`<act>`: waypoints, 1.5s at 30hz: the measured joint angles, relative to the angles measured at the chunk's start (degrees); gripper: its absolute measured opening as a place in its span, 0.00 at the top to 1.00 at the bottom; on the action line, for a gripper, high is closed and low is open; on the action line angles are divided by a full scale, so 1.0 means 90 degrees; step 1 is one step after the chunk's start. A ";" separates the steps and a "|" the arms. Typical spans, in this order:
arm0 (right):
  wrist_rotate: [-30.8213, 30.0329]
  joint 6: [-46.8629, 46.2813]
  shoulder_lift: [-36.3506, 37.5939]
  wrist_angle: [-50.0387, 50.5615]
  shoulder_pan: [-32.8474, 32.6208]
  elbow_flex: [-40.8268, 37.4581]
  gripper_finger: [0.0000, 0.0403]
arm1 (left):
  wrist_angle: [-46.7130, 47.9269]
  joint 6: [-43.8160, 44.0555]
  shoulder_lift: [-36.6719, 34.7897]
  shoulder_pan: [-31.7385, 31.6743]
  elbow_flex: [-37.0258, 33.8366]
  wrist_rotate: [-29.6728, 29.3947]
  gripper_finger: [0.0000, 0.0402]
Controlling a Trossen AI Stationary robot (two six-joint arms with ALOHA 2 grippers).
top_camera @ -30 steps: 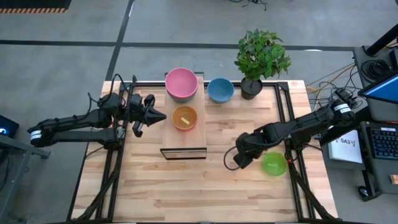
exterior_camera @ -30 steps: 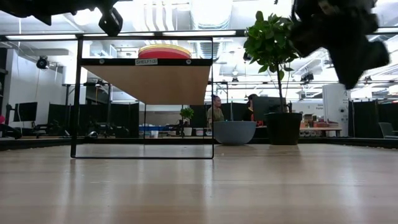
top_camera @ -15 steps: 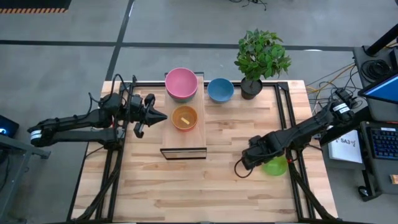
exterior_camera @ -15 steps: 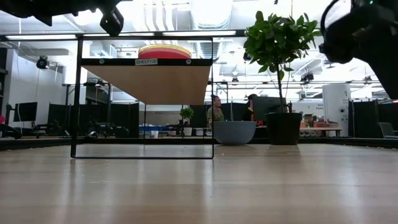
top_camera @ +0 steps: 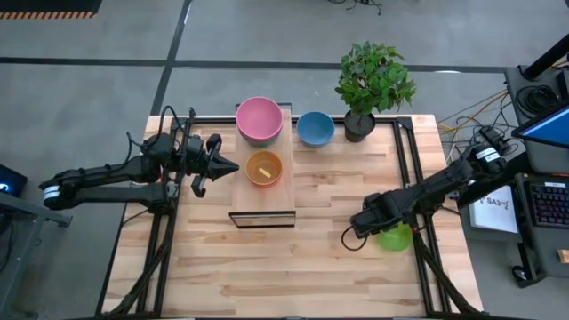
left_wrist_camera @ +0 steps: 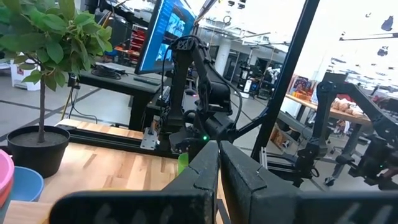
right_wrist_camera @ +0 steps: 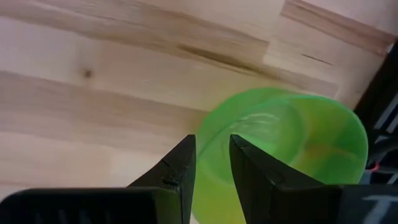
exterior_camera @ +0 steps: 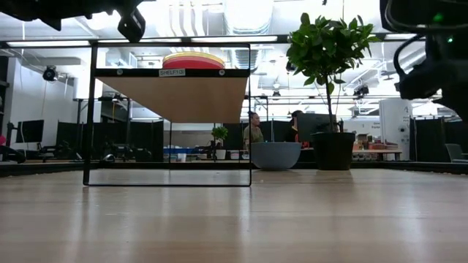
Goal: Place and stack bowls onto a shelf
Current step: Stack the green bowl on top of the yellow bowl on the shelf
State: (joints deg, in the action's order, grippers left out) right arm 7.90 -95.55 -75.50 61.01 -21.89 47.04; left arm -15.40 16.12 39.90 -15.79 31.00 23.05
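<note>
Right gripper [top_camera: 363,224] low over the table's right side, just beside the green bowl [top_camera: 392,236]; in the right wrist view, fingers [right_wrist_camera: 177,171] parted by a narrow gap straddling the near rim of the green bowl [right_wrist_camera: 292,143], not visibly pinched on it, so apparently ungripped for now. Bowl upright on the table [top_camera: 267,267], mouth up, close to the right frame rail, lying just past the fingertips on the side away from the shelf [top_camera: 262,209]. No long axis to speak of, being round; what matters is the rim wall running between the two fingers, one inside, one outside. Right arm by far the nearer; left gripper [top_camera: 229,166] clenched and empty, parked at the shelf's left edge, well apart from the green bowl. Shelf toward the table's middle, carrying the pink bowl [top_camera: 259,119] at its far end and the orange bowl [top_camera: 264,168] at mid-length, a yellow one apparently nested inside. Blue bowl [top_camera: 315,128] on the table beside the plant [top_camera: 373,80]. Likely next need: a slight settle onto the rim, a squeeze, then a carry leftward to the shelf.
</note>
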 joint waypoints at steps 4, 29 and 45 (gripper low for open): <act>0.0000 -0.0076 0.0000 -0.0035 0.0000 -0.0149 0.78 | 0.0002 -0.0068 0.0005 0.0001 0.0000 0.0002 1.00; -0.1099 0.1738 -0.0005 -0.0619 0.0002 0.1063 0.98 | 0.0000 -0.0122 0.0028 0.0001 0.0000 0.0002 1.00; -0.3385 0.7446 -0.0631 -0.1564 0.0345 0.4089 0.98 | -0.0140 -0.0190 0.0139 0.0001 -0.0007 0.0003 1.00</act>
State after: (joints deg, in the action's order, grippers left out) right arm -22.57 -28.54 -81.18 46.94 -18.78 83.85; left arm -16.66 14.41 41.15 -15.78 30.94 23.07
